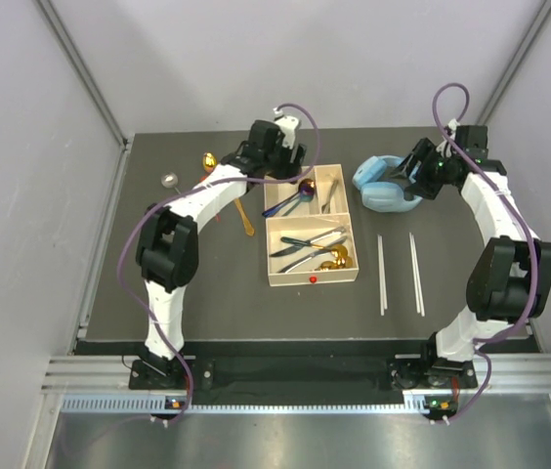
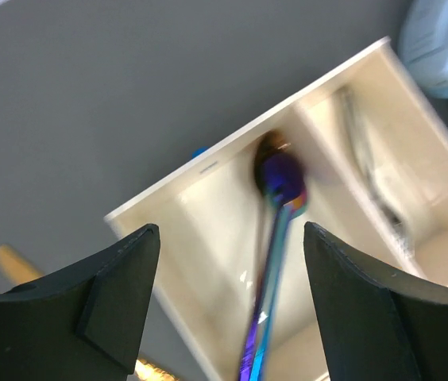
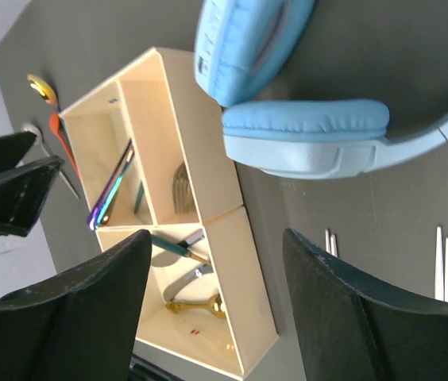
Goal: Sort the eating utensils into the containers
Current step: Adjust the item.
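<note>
A smooth cream rectangular tray (image 1: 290, 279) sits mid-way across the matte dark desk (image 1: 207, 293). A glossy purple-blue spoon (image 2: 276, 238) lies slanted in its far-left compartment, under the left gripper (image 2: 228, 270), jaws apart. The right gripper (image 3: 212, 262), jaws apart, hovers by padded light-blue headphones (image 1: 385, 186). Thin pale chopsticks (image 1: 382, 274) lie on open desk right of the tray.

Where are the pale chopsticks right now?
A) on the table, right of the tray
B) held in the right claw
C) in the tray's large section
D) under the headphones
A: the chopsticks lie flat on the table to the right of the tray, outside every compartment.
</note>
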Robot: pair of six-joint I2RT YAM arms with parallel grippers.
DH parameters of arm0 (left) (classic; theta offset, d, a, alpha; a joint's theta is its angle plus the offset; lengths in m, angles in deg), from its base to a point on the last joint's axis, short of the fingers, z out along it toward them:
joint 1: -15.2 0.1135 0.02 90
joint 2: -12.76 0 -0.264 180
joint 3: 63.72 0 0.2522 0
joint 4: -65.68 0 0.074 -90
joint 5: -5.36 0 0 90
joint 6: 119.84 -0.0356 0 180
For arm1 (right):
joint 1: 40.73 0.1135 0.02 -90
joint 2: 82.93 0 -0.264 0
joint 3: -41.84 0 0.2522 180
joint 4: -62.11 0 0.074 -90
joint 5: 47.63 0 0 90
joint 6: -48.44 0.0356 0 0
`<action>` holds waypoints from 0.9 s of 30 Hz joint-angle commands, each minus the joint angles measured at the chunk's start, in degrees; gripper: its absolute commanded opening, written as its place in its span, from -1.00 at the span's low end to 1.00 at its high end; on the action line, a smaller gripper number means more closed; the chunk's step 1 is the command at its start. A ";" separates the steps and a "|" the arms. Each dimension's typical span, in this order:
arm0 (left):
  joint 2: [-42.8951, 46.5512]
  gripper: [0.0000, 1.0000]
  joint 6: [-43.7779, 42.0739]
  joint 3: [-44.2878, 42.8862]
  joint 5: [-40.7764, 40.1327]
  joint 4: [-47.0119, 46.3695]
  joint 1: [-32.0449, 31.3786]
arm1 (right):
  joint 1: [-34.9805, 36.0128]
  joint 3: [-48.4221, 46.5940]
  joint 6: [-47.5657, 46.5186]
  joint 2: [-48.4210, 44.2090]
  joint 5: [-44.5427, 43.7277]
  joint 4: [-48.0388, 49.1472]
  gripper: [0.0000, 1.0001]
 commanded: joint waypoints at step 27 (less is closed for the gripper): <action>-1.38 0.51 -7.45 1.95 14.09 4.39 2.04 | 0.62 2.12 0.54 1.63 4.15 4.19 0.36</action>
